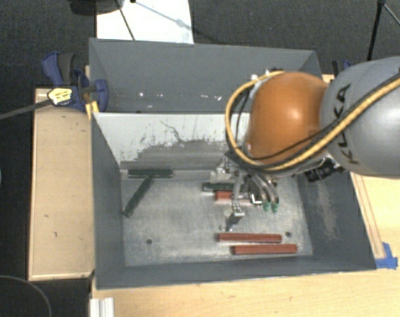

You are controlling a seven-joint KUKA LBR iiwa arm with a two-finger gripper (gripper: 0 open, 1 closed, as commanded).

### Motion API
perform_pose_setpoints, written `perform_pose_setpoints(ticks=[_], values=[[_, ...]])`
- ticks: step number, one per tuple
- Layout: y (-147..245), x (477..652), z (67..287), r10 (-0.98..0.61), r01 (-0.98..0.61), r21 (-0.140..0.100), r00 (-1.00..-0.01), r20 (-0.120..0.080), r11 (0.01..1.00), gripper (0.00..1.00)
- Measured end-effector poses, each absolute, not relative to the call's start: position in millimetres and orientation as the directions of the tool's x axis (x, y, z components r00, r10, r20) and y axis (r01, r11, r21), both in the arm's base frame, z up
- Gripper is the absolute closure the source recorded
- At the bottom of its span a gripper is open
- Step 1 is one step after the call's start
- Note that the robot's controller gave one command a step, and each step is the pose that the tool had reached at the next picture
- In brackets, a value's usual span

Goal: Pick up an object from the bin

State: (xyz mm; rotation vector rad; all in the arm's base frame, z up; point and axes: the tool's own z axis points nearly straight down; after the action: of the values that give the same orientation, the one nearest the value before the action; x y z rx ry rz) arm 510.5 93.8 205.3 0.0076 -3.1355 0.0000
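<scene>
**A:** Step in hand?
**B:** Approach, by judgement. Gripper (242, 202) low over the middle of the bin floor (180, 240), beneath the orange wrist cover (282, 121). Just beside it, on the left, a short reddish-brown block (222, 195) flat on the floor. Nothing visibly lifted.

**A:** State of the gripper?
**B:** Cannot be told; lost among metal parts and cable. No object seen in its grasp.

**A:** Other candidates?
**B:** Two long reddish-brown bars (249, 238) (264, 249), parallel, near the front wall, below the gripper. Two dark green bars (150, 173) (137, 197) at the left, well apart from it, one level and one slanted.

**A:** Next move?
**B:** Probably centring over the short block, descent to the floor, closure across its narrow side, then a straight lift clear of the long bars.
</scene>
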Motion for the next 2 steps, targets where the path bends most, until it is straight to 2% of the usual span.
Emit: perform_pose_setpoints(ticks=[1, 2], values=[[93.3, 512.2, 209.6, -0.002, -0.002, 0.001, -1.0, -0.002, 1.0, 0.0], [77.2, 504.7, 175.4, -0.057, -0.057, 0.002, -0.998, -0.01, 0.998, 0.0]])
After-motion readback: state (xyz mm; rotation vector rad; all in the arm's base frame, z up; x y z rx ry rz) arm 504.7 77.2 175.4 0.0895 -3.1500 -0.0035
